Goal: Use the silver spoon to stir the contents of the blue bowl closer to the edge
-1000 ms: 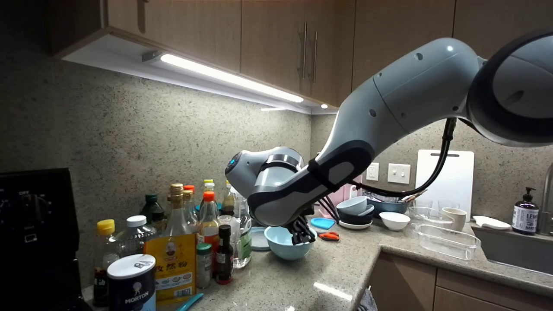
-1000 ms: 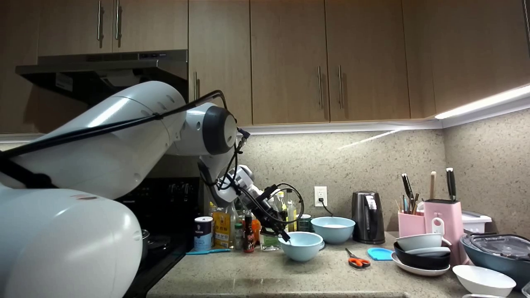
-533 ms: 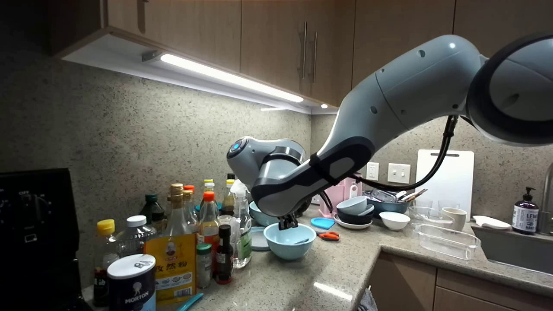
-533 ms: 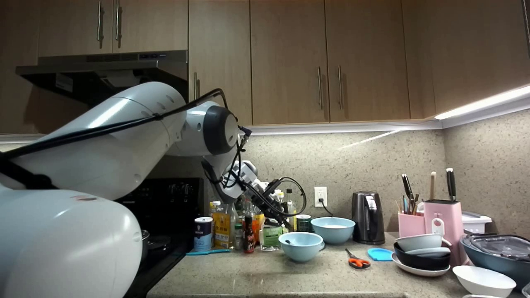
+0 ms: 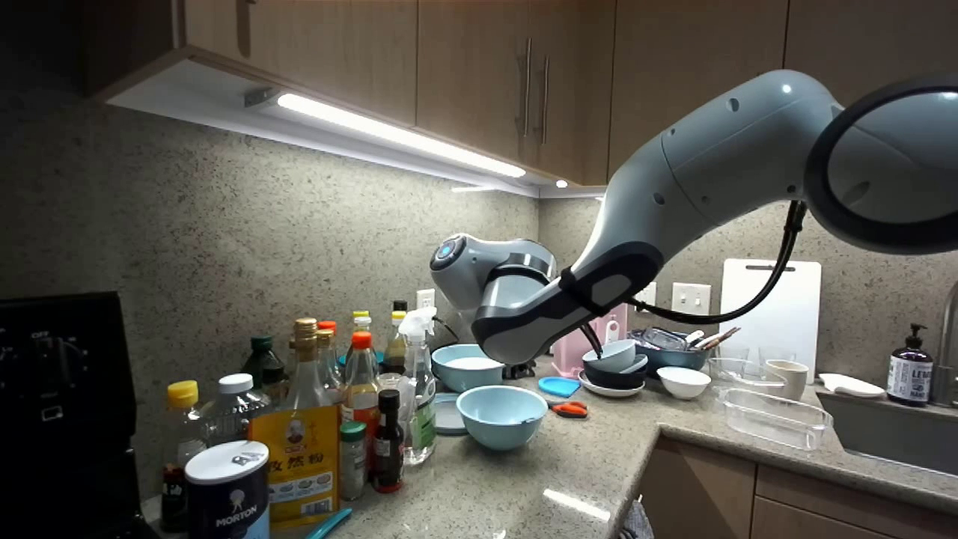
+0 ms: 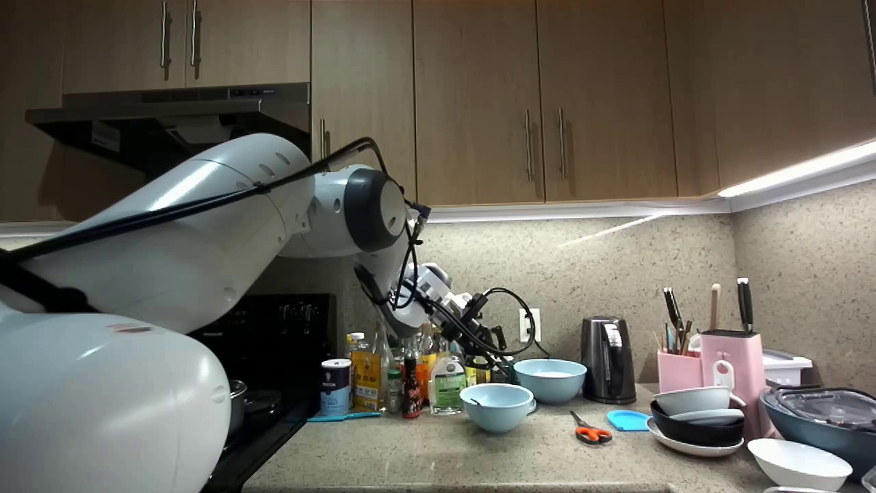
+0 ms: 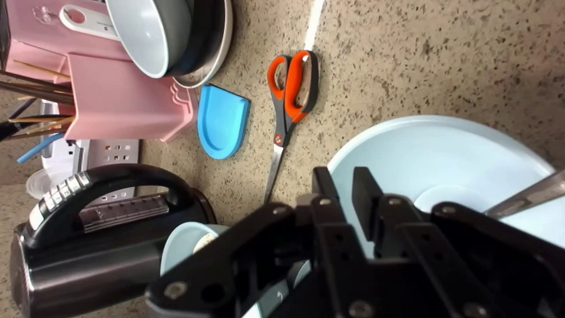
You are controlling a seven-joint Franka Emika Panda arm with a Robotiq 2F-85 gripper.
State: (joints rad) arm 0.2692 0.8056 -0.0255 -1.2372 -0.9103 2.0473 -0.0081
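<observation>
The light-blue bowl (image 5: 500,430) stands on the counter and also shows in both exterior views (image 6: 498,416). In the wrist view the bowl (image 7: 423,150) fills the right side, with a paler round middle. The silver spoon (image 7: 529,194) leans in the bowl against its rim; its tip end is hidden behind my gripper. A bit of the spoon (image 6: 475,402) shows at the bowl's rim in an exterior view. My gripper (image 7: 343,176) is partly open, with nothing between its fingers. It hangs above and behind the bowl (image 6: 503,366), apart from the spoon.
A second light-blue bowl (image 6: 551,380) with whitish contents stands farther back, beside a black kettle (image 6: 609,359). Orange-handled scissors (image 7: 287,101) and a bright blue dish (image 7: 223,121) lie nearby. Several bottles (image 5: 359,404) and stacked bowls (image 6: 698,418) flank the area.
My gripper has risen from the bowl and moved back toward the second bowl. The spoon stays in the bowl. Whether the gripper held it a second ago is not clear.
</observation>
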